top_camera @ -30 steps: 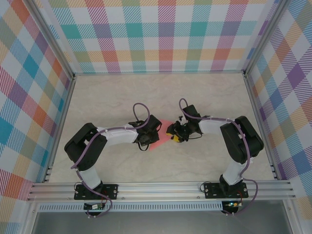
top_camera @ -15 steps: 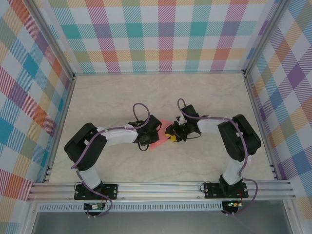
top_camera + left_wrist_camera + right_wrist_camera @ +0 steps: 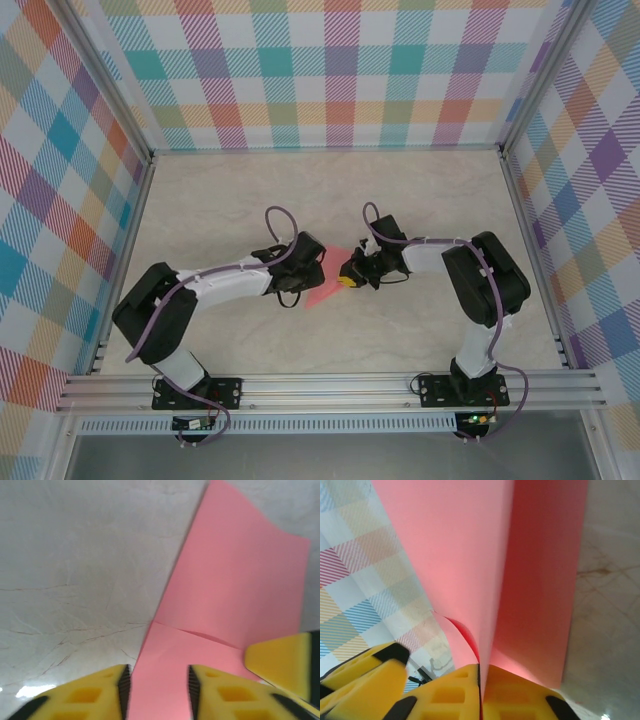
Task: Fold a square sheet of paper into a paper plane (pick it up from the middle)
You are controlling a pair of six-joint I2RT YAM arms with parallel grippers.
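The square sheet of paper (image 3: 322, 294), creased into a pointed salmon-pink shape, is sitting at the middle of the desk (image 3: 250, 200). The right jaws are pressing together, pinching a raised fold of the sheet. The left jaws are standing spread, hovering low over the desk and straddling the sheet's edge without gripping it.

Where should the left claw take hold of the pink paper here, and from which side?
Probably the flat layer of the pink paper lying between the open fingers of the left claw, coming in low along the table. The right claw pinches the upright fold, so avoid that end.
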